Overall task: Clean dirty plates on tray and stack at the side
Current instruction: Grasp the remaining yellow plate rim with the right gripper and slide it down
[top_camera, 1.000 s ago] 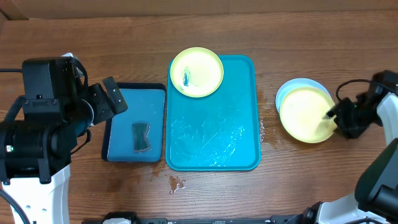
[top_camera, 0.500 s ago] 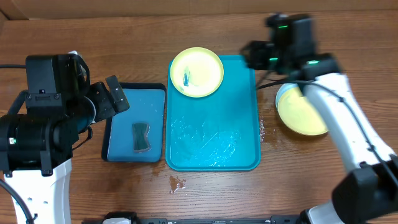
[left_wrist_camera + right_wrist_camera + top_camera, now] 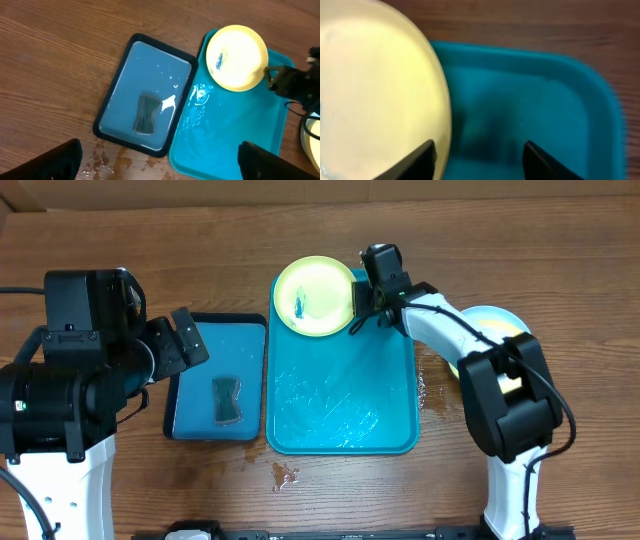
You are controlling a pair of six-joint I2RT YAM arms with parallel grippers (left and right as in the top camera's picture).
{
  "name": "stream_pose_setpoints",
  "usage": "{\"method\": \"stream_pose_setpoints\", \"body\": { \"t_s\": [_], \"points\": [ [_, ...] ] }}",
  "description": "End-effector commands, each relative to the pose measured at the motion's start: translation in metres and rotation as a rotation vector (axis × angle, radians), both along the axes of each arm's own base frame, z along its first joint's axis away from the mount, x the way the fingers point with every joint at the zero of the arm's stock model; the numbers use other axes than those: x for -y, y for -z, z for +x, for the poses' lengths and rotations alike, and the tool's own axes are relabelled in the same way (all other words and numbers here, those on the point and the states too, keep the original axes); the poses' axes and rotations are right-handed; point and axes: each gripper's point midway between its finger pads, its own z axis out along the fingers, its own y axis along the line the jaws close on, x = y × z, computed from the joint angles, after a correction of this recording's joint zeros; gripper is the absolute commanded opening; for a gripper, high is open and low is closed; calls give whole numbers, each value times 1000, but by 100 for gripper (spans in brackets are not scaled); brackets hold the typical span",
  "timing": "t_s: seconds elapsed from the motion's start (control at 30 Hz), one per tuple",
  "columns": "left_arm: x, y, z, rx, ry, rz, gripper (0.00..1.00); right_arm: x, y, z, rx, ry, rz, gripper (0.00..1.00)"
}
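Right gripper (image 3: pixel 358 306): fingers spread, holding nothing, at right rim of smeared lime-green round plastic plate (image 3: pixel 316 296).
Plate place: upper edge of large teal-blue plastic tray (image 3: pixel 345 405).
Done: two stacked plates (image 3: pixel 497 326), frame right.
Remaining: apparently this one.

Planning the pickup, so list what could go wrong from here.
1. The smeared lime-green plate overhangs the rim of the teal tray; the open right jaws, straddling its edge, could push it off rather than grip it.
2. The tray is wet, so the plate may slide.
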Motion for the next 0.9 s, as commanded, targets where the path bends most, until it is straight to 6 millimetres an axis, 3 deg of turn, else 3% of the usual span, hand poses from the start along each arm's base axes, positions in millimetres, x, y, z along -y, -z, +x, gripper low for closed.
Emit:
{"method": "stream_pose_setpoints", "body": {
  "t_s": [0.0,0.13,0.27,0.4,0.5,0.6,0.73,0.87],
  "points": [
    [2,-2,1,3,27,3,100,-33,-3,-12,-43,-102,130,41],
    [2,-2,1,3,27,3,100,-33,2,-20,-85,-81,128,4],
    [2,-2,1,2,30,5,100,-18,3,-30,-150,-37,118,4],
    [2,-2,1,3,30,5,100,4,-22,-48,-205,0,100,4],
    [2,-2,1,4,29,5,100,18,-44,-71,-263,32,88,4],
    [2,3,-2,-23,29,4,100,31,-49,-102,-375,80,63,4],
    [1,31,-7,-131,25,9,95,37,-33,-145,-569,213,64,4],
    [-5,82,-4,-262,8,38,87,23,-14,-160,-625,257,135,4]
  ]
}}
